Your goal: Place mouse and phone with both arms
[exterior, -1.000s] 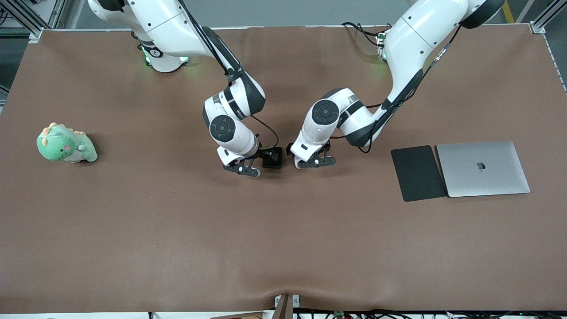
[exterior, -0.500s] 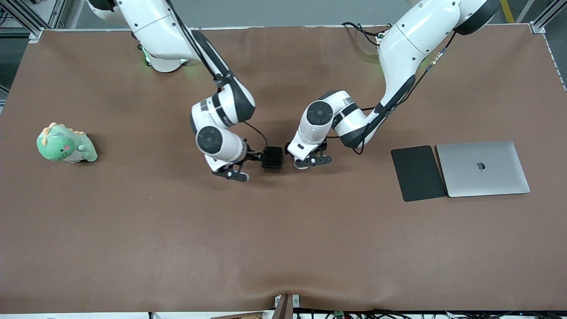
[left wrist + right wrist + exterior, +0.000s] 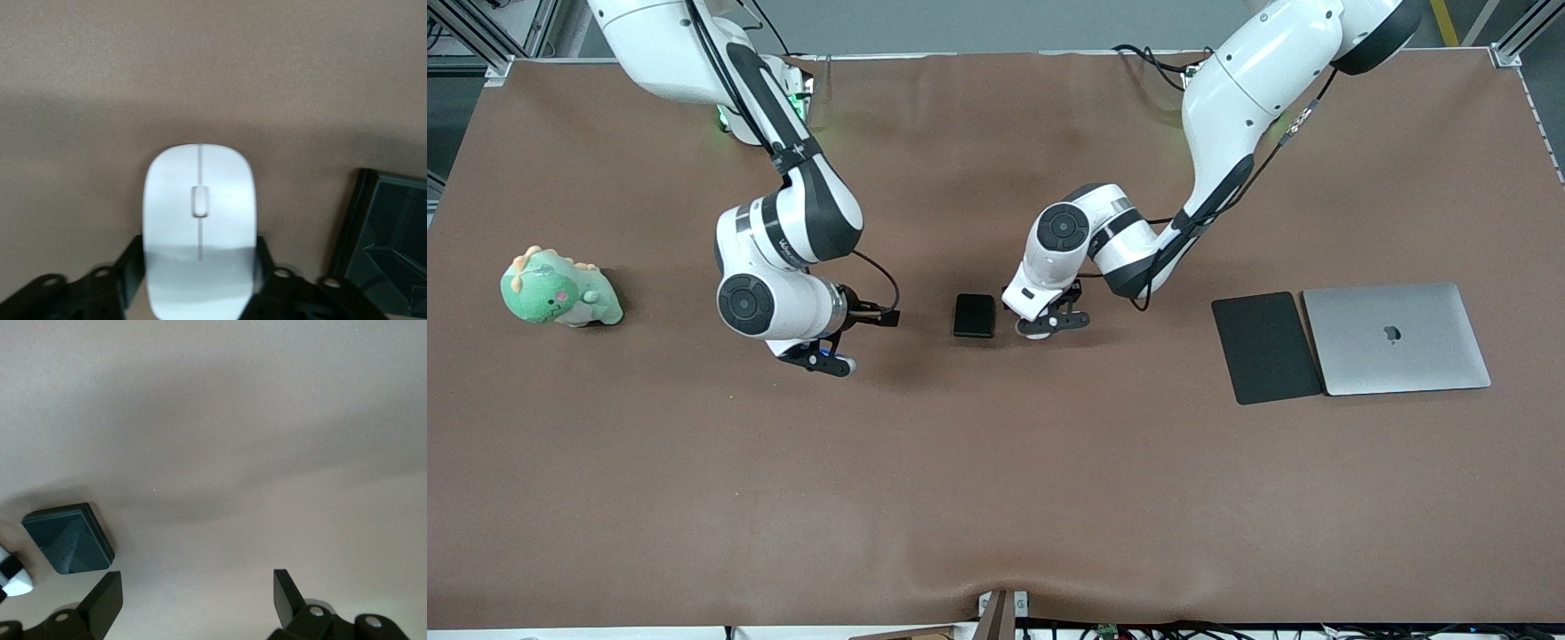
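The black phone (image 3: pixel 974 315) lies flat on the brown table near its middle, with nothing holding it. My right gripper (image 3: pixel 818 361) is open and empty, well above bare table, apart from the phone toward the right arm's end. In the right wrist view its fingers (image 3: pixel 107 597) stand wide apart and the phone (image 3: pixel 67 539) lies off to one side. My left gripper (image 3: pixel 1049 324) is beside the phone, closing on the white mouse (image 3: pixel 199 220), which is between its fingers (image 3: pixel 130 263). The phone's corner (image 3: pixel 390 247) shows beside it. The mouse is hidden in the front view.
A flat black mouse pad (image 3: pixel 1266 348) and a closed silver laptop (image 3: pixel 1396 338) lie side by side toward the left arm's end. A green plush dinosaur (image 3: pixel 559 289) sits near the right arm's end of the table.
My right gripper has let go of the phone and drawn away toward the right arm's end. The phone stays on the table. My left gripper has barely shifted.
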`<control>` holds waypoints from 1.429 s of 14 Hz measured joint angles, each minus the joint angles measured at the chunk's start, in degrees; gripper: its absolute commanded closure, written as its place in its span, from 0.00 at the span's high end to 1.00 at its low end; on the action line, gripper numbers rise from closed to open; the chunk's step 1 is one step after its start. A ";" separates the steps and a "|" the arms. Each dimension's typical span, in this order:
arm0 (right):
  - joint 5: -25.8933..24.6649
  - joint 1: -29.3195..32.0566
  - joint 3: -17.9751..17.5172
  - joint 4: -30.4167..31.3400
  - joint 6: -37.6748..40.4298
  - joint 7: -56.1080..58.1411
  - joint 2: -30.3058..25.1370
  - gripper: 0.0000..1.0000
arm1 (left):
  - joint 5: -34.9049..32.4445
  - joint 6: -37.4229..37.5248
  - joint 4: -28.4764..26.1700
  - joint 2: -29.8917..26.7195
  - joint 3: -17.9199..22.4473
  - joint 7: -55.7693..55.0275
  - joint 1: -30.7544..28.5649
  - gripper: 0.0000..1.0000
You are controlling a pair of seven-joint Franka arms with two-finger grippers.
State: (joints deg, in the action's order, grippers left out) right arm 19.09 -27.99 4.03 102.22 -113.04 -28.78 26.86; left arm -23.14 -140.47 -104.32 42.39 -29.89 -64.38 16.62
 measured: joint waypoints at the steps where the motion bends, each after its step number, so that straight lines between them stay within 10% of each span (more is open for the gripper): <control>1: -0.49 -0.07 -0.04 0.19 0.00 0.00 0.01 1.00 | -0.01 -0.01 0.09 0.00 0.00 0.00 0.00 0.00; 7: -1.26 -0.05 -0.03 0.50 -0.01 0.00 0.05 1.00 | -0.65 5.95 0.67 -4.06 0.24 0.33 -3.80 0.00; 12: -1.26 -0.30 -0.13 0.52 -0.38 -0.04 0.12 1.00 | -0.66 17.94 -3.09 -14.44 -3.23 7.46 -16.77 0.00; 20: -1.25 -6.06 -0.72 0.59 -8.24 -6.28 1.38 1.00 | -1.05 19.06 -12.31 -16.26 -7.22 24.37 -34.71 0.00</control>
State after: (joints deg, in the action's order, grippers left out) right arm 17.84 -34.05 3.31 102.81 -121.28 -35.06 28.24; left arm -24.19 -121.41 -116.62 26.13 -37.11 -40.00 -18.09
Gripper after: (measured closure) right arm 0.000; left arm 0.379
